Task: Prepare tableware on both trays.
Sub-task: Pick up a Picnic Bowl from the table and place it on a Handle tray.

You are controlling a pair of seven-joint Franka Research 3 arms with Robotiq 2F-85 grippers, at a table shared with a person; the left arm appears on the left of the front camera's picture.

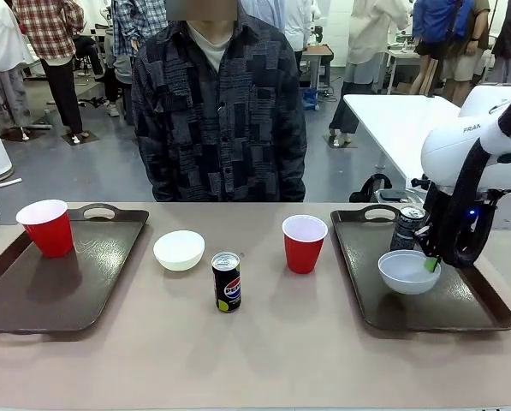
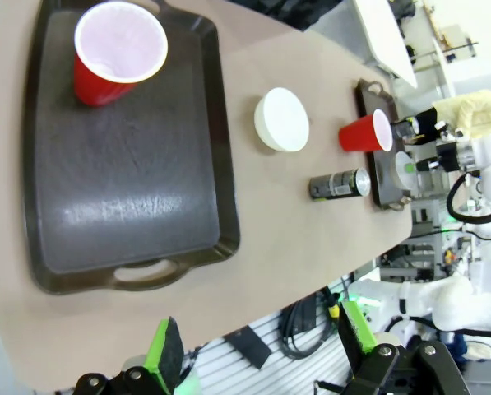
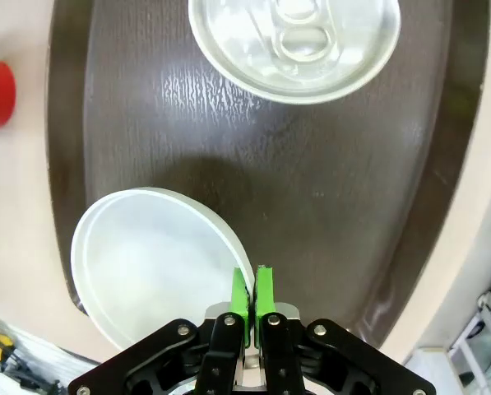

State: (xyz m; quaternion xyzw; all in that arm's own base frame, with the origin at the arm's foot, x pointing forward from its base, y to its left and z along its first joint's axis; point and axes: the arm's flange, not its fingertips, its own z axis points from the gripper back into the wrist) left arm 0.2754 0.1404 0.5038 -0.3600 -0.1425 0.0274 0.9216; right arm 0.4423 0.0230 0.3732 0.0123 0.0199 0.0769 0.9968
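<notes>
My right gripper point(image 1: 432, 264) is shut on the rim of a white bowl point(image 1: 407, 272) that rests on the right tray point(image 1: 460, 312). In the right wrist view the green pads point(image 3: 240, 294) pinch that bowl's point(image 3: 146, 263) edge, and a dark can's silver top point(image 3: 294, 41) stands just beyond it on the tray point(image 3: 327, 181). On the left tray point(image 1: 32, 300) a red cup point(image 1: 48, 227) stands at the far corner. Between the trays on the table are a second white bowl point(image 1: 179, 250), a Pepsi can point(image 1: 227, 281) and another red cup point(image 1: 305, 243). My left gripper point(image 2: 259, 346) hangs open, high up and clear of the left tray.
A person in a dark patterned shirt point(image 1: 221, 103) stands at the table's far side, hands out of sight. The can on the right tray point(image 1: 407, 228) sits close behind my right gripper. Bare table point(image 1: 264, 360) runs along the near edge.
</notes>
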